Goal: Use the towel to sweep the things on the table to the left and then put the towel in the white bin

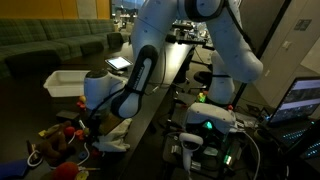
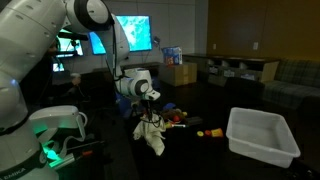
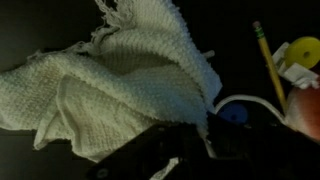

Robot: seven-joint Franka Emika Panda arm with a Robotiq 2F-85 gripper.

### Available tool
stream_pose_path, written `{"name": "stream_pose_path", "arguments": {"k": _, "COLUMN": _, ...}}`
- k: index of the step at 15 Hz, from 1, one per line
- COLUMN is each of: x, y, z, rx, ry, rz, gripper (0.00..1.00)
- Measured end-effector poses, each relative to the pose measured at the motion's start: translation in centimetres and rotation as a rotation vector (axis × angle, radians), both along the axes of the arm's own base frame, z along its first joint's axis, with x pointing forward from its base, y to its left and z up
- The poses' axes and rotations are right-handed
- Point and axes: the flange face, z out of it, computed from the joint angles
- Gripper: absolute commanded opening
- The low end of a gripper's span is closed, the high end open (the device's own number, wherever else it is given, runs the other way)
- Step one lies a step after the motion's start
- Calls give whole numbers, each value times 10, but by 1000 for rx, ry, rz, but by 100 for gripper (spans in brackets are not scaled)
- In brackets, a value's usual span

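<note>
Jaws were shut on the towel, which hung in slack folds to the tabletop just beside the things, white bin well right; risk was limp cloth riding over small items or slipping free.

The towel, a white knitted cloth with a frayed edge, is seen bunched and draped in folds down onto the dark glossy counter; in the wrist view it is spread across the 9 o'clock half of the frame. The things, small red, yellow and orange pieces, are scattered on the counter at about 2 o'clock from the towel, close beside it. The white bin, a shallow translucent tub, is set upright at 3 o'clock from the towel, well apart.
</note>
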Motion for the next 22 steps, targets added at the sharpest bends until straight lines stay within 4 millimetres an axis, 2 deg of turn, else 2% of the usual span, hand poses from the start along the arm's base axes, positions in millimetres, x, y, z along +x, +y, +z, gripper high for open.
{"name": "stream_pose_path", "arguments": {"k": 4, "x": 8, "y": 46, "z": -11, "rx": 53, "ry": 0, "rz": 86, "gripper": 10}}
{"name": "stream_pose_path", "arguments": {"k": 7, "x": 19, "y": 78, "z": -8, "rx": 101, "ry": -9, "rz": 112, "gripper": 10}}
{"name": "stream_pose_path", "arguments": {"k": 14, "x": 35, "y": 143, "z": 39, "rx": 217, "ry": -55, "rz": 154, "gripper": 10}}
{"name": "stream_pose_path", "arguments": {"k": 16, "x": 39, "y": 150, "z": 50, "rx": 240, "ry": -55, "rz": 159, "gripper": 9}}
{"name": "stream_pose_path", "arguments": {"k": 18, "x": 47, "y": 146, "z": 63, "rx": 258, "ry": -55, "rz": 158, "gripper": 9}}
{"name": "stream_pose_path", "arguments": {"k": 20, "x": 59, "y": 132, "z": 80, "rx": 285, "ry": -57, "rz": 148, "gripper": 10}}
{"name": "stream_pose_path", "arguments": {"k": 22, "x": 74, "y": 104, "z": 103, "rx": 305, "ry": -69, "rz": 124, "gripper": 9}}
